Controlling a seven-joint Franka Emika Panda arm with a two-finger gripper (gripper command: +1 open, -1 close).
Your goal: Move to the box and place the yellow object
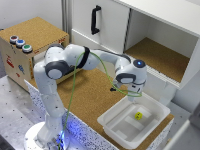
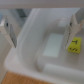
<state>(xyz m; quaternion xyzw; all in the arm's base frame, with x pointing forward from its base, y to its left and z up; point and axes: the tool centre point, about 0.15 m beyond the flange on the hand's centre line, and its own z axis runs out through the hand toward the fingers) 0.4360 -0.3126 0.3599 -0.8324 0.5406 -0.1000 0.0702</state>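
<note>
We note a cork-topped tabletop (image 1: 87,95) with the arm (image 1: 75,65) arched across it from a base at the exterior view's lower left. Behind the arm, on the exterior view's left, stands a wooden drawer box (image 1: 27,47) with a cork top and three coloured buttons (image 1: 20,43) near one corner. Along the back runs a large white cabinet (image 1: 150,30), its door (image 1: 100,25) with a black handle (image 1: 95,20) shut on one side and a compartment open on the other, cork floor showing inside. A green cable (image 1: 75,90) loops down from the arm toward the base. None of these stands between the gripper and the box. The box (image 1: 116,122) — a shallow white bin with a flared rim — sits at the table's near corner, on the exterior view's right. The gripper (image 1: 135,98) hangs just over its far rim, pointing down. The yellow object (image 1: 138,116) lies on the box floor, just below the gripper and apart from it, nothing gripping it. In the wrist view the fingers (image 2: 10,31) stand spread wide, with the box's rim between them — released, holding nothing — and the yellow object (image 2: 74,46) shows just beside one fingertip, resting on the white floor; they do not touch.
</note>
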